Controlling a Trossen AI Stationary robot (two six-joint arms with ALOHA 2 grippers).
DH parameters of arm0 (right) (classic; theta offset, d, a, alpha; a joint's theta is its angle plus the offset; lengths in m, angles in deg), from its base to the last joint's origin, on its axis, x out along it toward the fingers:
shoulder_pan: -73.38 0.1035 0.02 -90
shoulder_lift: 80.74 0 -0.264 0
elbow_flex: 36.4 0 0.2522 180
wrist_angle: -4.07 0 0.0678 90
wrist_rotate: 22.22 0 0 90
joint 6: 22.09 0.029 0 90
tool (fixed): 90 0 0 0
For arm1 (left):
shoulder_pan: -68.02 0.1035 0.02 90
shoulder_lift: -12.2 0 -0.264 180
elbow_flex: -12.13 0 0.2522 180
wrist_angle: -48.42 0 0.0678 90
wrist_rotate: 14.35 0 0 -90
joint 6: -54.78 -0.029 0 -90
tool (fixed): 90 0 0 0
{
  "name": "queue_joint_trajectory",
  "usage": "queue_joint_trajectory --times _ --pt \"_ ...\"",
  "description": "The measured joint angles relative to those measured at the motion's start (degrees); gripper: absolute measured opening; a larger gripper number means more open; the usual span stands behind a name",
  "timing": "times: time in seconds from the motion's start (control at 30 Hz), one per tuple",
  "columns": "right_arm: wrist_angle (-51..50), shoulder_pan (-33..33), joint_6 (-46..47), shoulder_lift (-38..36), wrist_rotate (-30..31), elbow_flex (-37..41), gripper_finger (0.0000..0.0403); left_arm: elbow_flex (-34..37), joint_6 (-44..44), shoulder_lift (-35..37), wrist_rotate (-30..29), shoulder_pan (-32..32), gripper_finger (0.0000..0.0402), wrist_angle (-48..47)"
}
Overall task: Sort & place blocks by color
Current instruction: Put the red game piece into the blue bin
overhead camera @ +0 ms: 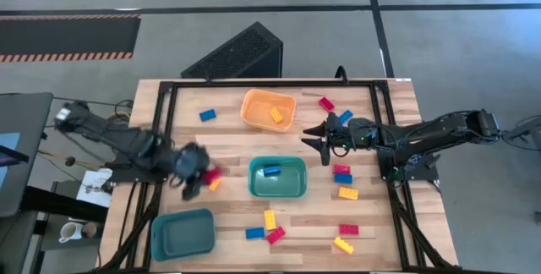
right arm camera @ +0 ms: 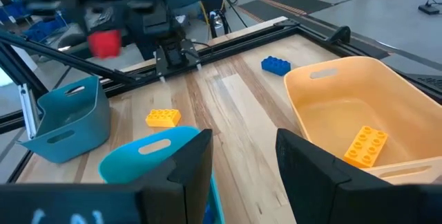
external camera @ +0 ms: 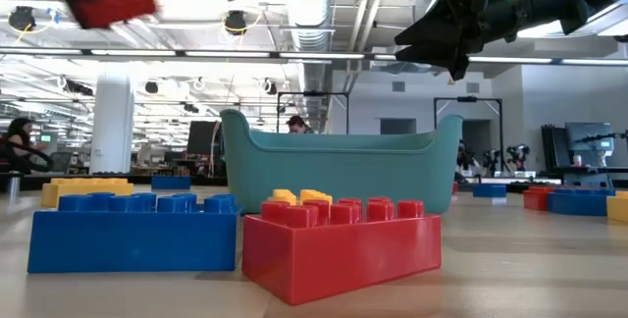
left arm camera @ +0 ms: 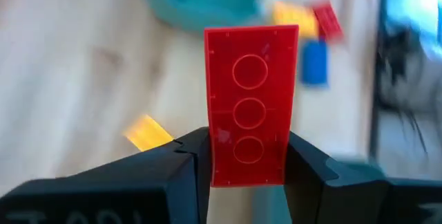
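- Left gripper (left arm camera: 248,165) is clamped on a red block (left arm camera: 252,103), gripping it by its lower end so the block sticks out past the fingers. It's up off the table near the left edge, between the teal bin (overhead camera: 277,178) in the middle and the blue bin (overhead camera: 183,233) at the front-left corner.
- Right gripper (overhead camera: 324,141) hangs in the air right of the orange bin (overhead camera: 269,110), jaws partly apart with nothing between them.
- Just under the left gripper there's a small yellow block (right arm camera: 163,117) lying on the wood, beside the teal bin's left side.
- Sorted so far, as far as I can see: one yellow block (overhead camera: 276,115) in the orange bin and one blue block (overhead camera: 270,172) in the teal bin. The blue bin looks like it has nothing in it.
- Still loose: a blue one (overhead camera: 207,115) near the back edge left of the orange bin, a cluster of red, blue and yellow ones along the right side, and a few more along the front edge.
- So I'd say it's early days, most of the blocks are still out. The red one in hand probably belongs in the blue bin, since that's the only bin without a colour yet.
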Motion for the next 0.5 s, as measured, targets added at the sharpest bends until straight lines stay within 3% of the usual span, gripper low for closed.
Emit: queue_joint_trajectory --times 0.1,0.27,0.5 --pt "-0.04 0.00 0.00 0.00 0.01 0.00 0.0182 0.07 6.12 -2.97 0.09 -8.66 0.0098 -0.18" --pt "-0.04 0.00 0.02 -0.01 0.01 0.00 0.0182 0.05 16.81 -10.05 5.14 -19.34 0.0098 -0.62" --pt "-0.04 0.49 0.15 -0.02 0.00 0.00 0.0182 -1.72 21.66 -22.10 10.20 -25.81 0.0098 -0.41"
